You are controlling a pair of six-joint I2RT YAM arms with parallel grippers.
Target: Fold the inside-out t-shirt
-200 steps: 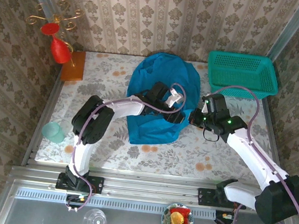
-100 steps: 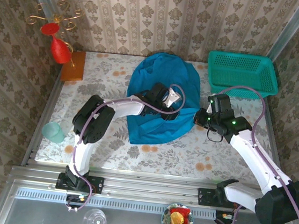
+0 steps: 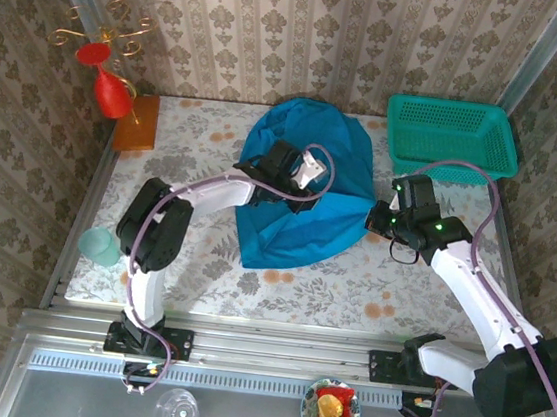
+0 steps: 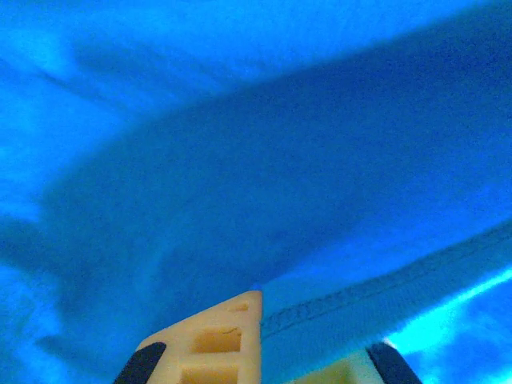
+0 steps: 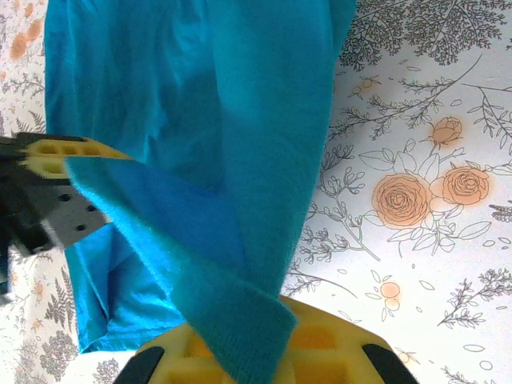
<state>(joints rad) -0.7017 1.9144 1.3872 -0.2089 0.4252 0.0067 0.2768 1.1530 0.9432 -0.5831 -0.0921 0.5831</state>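
Two tools grip the blue t-shirt (image 3: 307, 227).
The left tool (image 4: 300, 360) is clamped on a stitched hem; the right tool (image 5: 252, 360) pinches a fold above the floral tabletop (image 5: 416, 120).

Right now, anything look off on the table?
Just the shirt: a rumpled heap, not flat, its edges pinched in the left gripper and right gripper. Basket sits square at the back right.

The shirt (image 3: 307, 222) is bunched, so its sleeves and collar cannot be told. Its hem runs between the left gripper's (image 4: 300, 336) fingertips. Cloth drapes over the right gripper (image 5: 252, 336). The lower picture edge cuts off both pairs of fingers.
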